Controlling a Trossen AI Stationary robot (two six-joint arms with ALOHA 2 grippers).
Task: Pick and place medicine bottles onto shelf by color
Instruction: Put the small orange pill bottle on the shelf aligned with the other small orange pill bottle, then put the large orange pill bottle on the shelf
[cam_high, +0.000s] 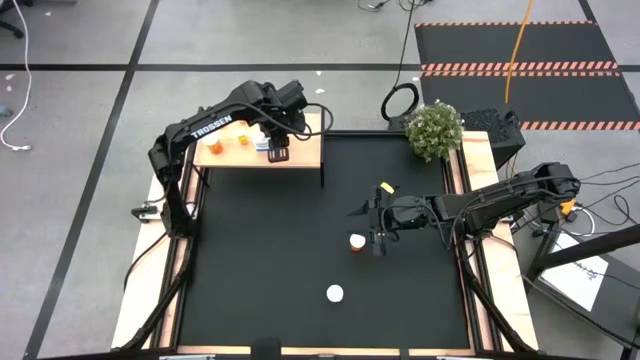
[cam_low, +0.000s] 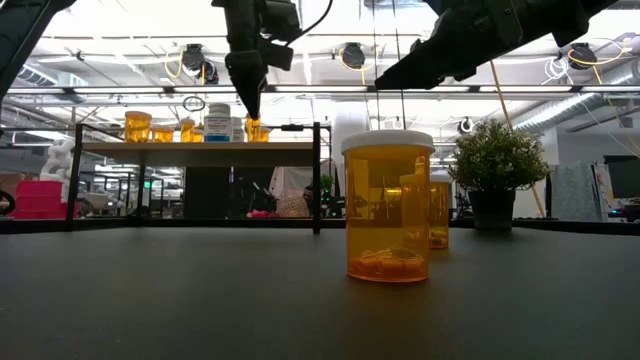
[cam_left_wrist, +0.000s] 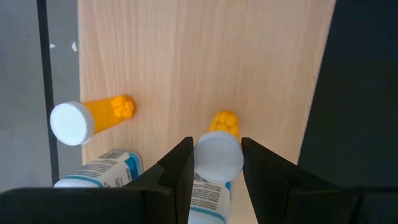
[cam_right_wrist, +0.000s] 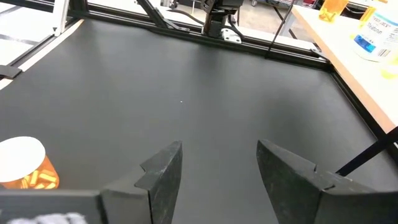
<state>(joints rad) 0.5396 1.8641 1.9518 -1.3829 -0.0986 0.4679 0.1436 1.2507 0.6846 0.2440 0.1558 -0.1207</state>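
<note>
Left pincer (cam_left_wrist: 211, 163): stood over the shelf (cam_left_wrist: 205, 62), its fingers bracketing an orange, white-capped bottle (cam_left_wrist: 217, 155) set upright on the board, just beside two white bluish-labelled bottles (cam_left_wrist: 102, 169); whether it pinched or merely flanked could not be told. Right pincer (cam_right_wrist: 217, 165): spread and empty above the table (cam_right_wrist: 186, 87), near a loose orange bottle (cam_right_wrist: 25, 165). Risk judged: a retreating finger could catch the cap and topple the bottle into its close neighbours or off the shelf edge.
</note>
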